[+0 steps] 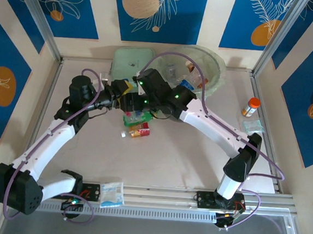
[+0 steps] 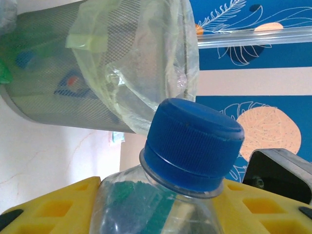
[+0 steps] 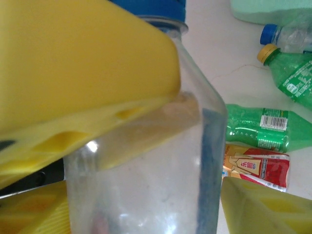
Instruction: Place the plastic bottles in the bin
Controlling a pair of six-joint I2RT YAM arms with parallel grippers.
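One clear bottle (image 2: 181, 195), w/ blue cap (image 2: 195, 141), is clamped in left gripper (image 2: 161, 214), ctr of top view. Right gripper (image 3: 141, 209) straddles it; gripping or not, cannot tell. Confirm right hold before left lets go. Bin (image 1: 220, 65), upper ctr-right, holds several bottles (image 1: 188, 76); others lie on table (image 1: 186, 152), e.g. green bottle (image 3: 256, 129).

The left arm (image 1: 50, 140) and right arm (image 1: 211, 122) are white with black joints. Purple cables (image 1: 175, 54) loop above the rail (image 1: 193, 199). Their fingers (image 2: 48, 209) are yellow.
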